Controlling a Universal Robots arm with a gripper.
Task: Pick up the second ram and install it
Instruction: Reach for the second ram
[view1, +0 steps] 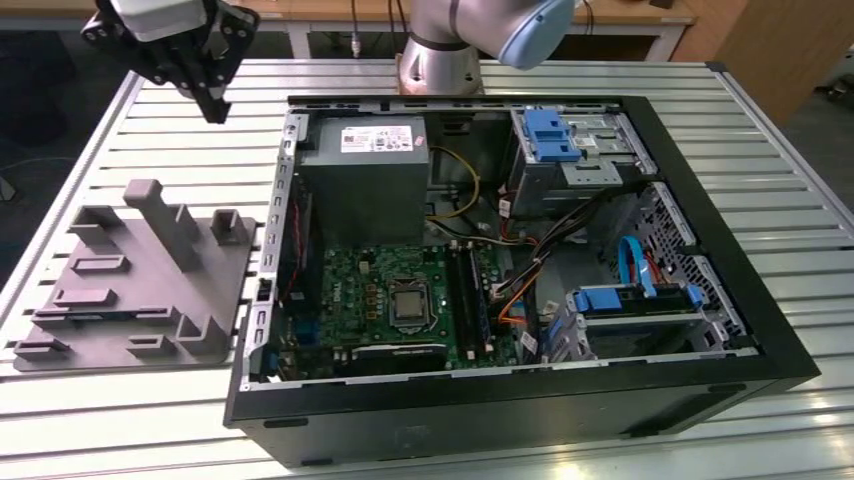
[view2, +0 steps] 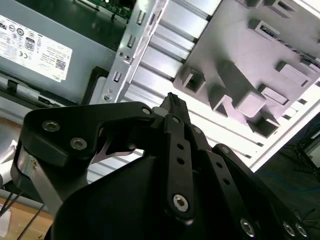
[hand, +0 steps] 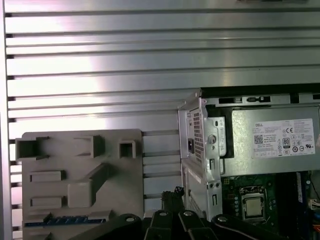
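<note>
Black claw (view1: 212, 108) — grey fixture (view1: 127, 290), green motherboard (view1: 358, 282)

the exterior view looked down over table (view1: 747, 120) and case (view1: 534, 400); my wrist views, high up, shared fixture (hand: 80, 165) and case edge, the second past my gripper (view2: 172, 102).

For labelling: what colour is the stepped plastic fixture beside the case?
Grey fixture, best in exterior view.

Your arm (view1: 447, 45) rises at the far side in the exterior view, and its wrist reaches to the exterior view's left. There your tool (view1: 212, 108) hangs high, with the black fingers pointing down and a little tilted. In both wrist views the fingertips (view2: 172, 101) (hand: 174, 193) lie closed together, tip against tip.
</note>
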